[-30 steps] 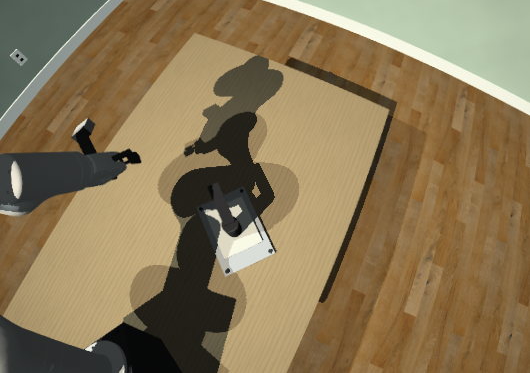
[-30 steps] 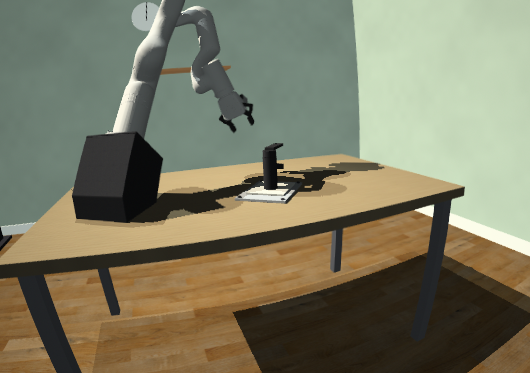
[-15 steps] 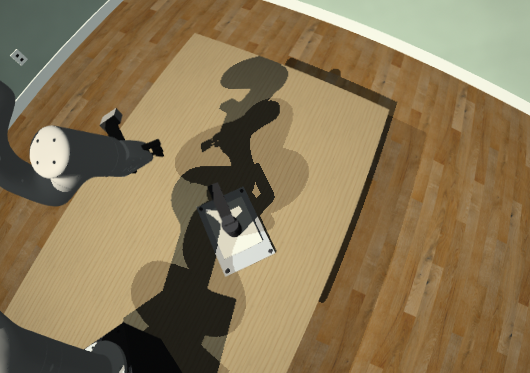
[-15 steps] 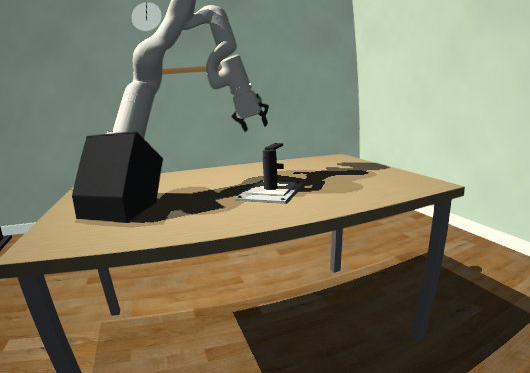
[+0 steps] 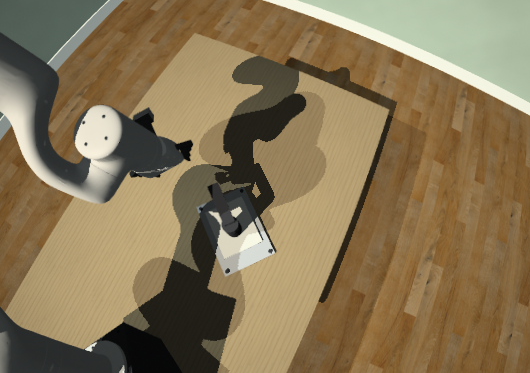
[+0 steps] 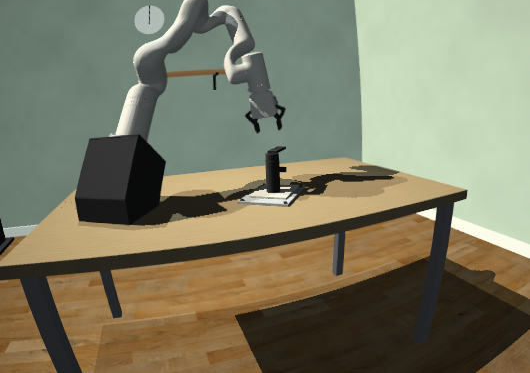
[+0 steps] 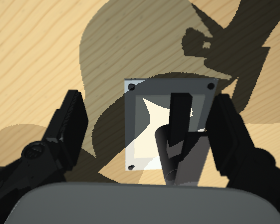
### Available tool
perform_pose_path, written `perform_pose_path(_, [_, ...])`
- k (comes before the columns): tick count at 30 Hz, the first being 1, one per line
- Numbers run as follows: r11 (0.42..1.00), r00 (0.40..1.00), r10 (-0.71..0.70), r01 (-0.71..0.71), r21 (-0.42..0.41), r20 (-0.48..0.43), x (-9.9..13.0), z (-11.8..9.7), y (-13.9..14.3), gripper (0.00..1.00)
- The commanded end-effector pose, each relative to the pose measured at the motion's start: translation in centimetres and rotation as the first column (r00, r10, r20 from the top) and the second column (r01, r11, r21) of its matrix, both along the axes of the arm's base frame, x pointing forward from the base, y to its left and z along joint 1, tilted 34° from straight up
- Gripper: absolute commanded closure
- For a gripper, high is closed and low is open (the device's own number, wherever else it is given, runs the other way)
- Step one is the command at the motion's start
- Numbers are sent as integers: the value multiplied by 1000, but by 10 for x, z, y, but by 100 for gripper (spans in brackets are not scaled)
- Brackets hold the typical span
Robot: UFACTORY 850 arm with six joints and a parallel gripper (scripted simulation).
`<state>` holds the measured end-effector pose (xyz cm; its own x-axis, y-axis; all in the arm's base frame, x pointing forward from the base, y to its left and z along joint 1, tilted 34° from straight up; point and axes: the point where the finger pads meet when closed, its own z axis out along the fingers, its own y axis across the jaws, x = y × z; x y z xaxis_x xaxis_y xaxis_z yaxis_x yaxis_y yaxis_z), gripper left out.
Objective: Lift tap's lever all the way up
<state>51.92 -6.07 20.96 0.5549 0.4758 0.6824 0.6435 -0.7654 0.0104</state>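
With fingers spread wide and gripping nothing, tool [image 6: 266, 121] poised above level lever [image 6: 276, 150] of black tap [image 6: 273, 175] on table [image 6: 350, 200].

Black tap [image 6: 273, 175] stands upright on its pale square base plate [image 6: 260, 199], mid-table. Its flat lever [image 6: 276, 150] sits on top, roughly level, down. From above, the lever [image 5: 218, 198] points toward eleven o'clock off the tap body.
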Motion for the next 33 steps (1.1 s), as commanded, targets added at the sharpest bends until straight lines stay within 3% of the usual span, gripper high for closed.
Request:
perform_pose_path(1, [1000,998,24,-23,4,-52,1,-8,-23,0])
perform_pose_path(2, [1000,997,31,-31,1,-77,-1,-14,-38,0])
perform_pose_path(5, [1000,997,31,-31,1,-77,-1,-14,-38,0])
perform_pose_path(7, [999,992,41,-42,-5,-122,-6,-25,-64,0])
perform_pose_path(14, [998,980,51,-56,-19,-193,-18,-42,-107,0])
perform_pose_path(23, [998,977,52,-58,-22,-206,-21,-45,-115,0])
perform_pose_path(24, [998,977,52,-58,-22,-206,-21,-45,-115,100])
perform_pose_path(33, [998,977,52,-58,-22,-206,-21,-45,-115,100])
